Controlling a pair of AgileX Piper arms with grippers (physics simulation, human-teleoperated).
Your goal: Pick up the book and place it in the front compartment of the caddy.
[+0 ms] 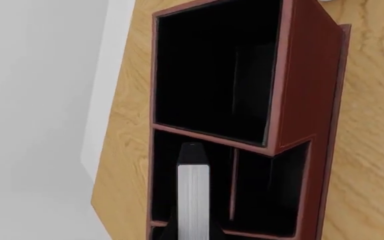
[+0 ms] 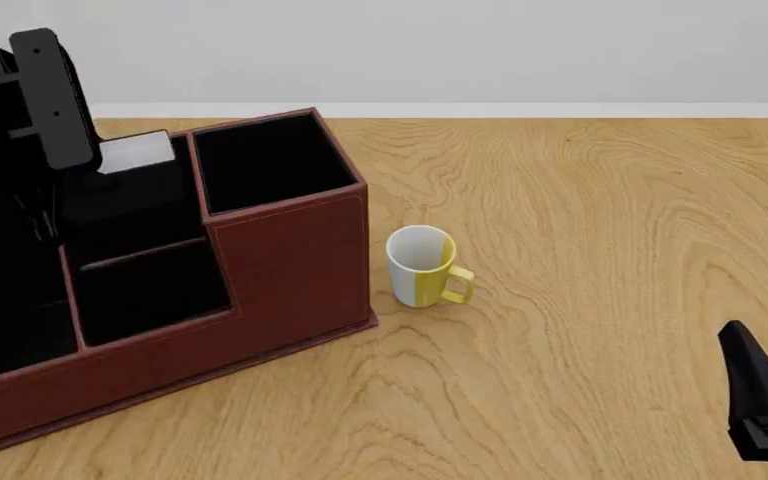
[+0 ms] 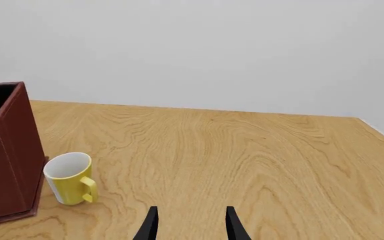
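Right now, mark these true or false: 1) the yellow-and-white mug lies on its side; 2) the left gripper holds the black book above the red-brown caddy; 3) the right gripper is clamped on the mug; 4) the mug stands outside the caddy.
1) False: the yellow-and-white mug stands upright.
2) True: the left gripper grips the black book over the red-brown caddy.
3) False: the right gripper is open, apart from the mug.
4) True.

Both arms are plain matte black with no markings: the left arm [image 2: 31,110] shows blocky, flat-sided housings, while the right gripper [image 3: 190,225] ends in two slim, tapering black fingers [image 3: 151,226].
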